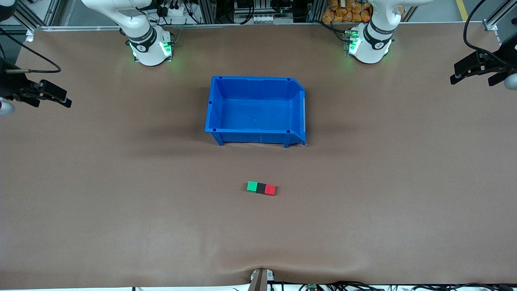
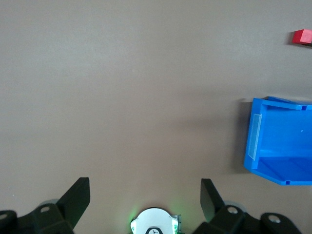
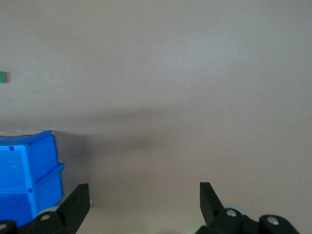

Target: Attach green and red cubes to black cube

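The green cube (image 1: 252,186), black cube (image 1: 261,188) and red cube (image 1: 270,190) sit on the brown table (image 1: 121,202) in one short row, touching, the black one in the middle, green toward the right arm's end, red toward the left arm's end. The row lies nearer the front camera than the blue bin (image 1: 256,110), apart from it. The left gripper (image 1: 476,72) waits over the table's edge at its own end, fingers (image 2: 78,197) spread and holding nothing. The right gripper (image 1: 47,95) hangs over its end, fingers (image 3: 75,202) likewise apart and empty.
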